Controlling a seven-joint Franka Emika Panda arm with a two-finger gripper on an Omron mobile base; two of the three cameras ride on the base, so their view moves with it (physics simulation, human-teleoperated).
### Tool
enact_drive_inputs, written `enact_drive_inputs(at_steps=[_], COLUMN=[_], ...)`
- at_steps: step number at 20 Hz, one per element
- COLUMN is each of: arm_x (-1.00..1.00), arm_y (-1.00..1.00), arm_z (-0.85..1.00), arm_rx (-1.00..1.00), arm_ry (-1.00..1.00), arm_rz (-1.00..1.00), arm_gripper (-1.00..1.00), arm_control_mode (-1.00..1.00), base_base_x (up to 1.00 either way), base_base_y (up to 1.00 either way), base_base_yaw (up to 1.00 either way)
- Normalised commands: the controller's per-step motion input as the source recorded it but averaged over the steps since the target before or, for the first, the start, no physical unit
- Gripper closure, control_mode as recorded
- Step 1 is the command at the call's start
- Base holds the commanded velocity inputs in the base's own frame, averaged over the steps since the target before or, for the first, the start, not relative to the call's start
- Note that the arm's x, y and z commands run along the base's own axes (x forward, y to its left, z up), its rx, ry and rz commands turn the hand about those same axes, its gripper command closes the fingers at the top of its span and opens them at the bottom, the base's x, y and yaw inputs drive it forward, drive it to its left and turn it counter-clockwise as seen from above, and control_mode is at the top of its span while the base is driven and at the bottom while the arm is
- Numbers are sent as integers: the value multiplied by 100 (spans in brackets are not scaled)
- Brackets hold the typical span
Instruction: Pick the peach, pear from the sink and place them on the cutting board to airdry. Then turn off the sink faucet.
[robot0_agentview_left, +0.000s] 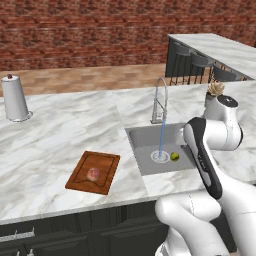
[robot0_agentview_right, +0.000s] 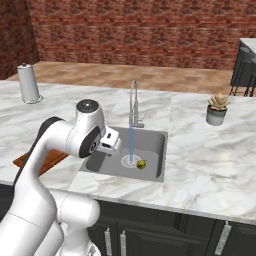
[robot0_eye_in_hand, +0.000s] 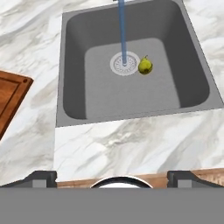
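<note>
Reddish-brown cutting board (robot0_agentview_left: 93, 172) at lower left of the left base view carries the peach (robot0_agentview_left: 93, 174); the pear (robot0_agentview_left: 175, 156) lies in the sink (robot0_agentview_left: 142, 137), centre right. Right base view: water runs from the sink faucet (robot0_agentview_right: 133, 102). Hand view: the wet pear, probably light, slippery and bruisable, wants a hold across its belly; the gripper (robot0_eye_in_hand: 113, 176) gapes fully, empty.
</note>
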Motion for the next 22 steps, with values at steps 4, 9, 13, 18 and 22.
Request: enact_drive_inputs(at_steps=[4,9,13,18,22], arm_x=[17,23,25,26,22], arm_y=[-12,-8,-11,-12,-9], arm_z=[-10,-13,-20,-22,-19], arm_rx=[0,0,0,0,0], arm_ry=[0,0,0,0,0], arm_rz=[0,0,0,0,0], arm_gripper=[-100,-100,-100,-100,-100], arm_control_mode=[-100,-100,-100,-100,-100], base_base_x=[0,0,0,0,0], base_base_y=[0,0,0,0,0], base_base_yaw=[0,0,0,0,0])
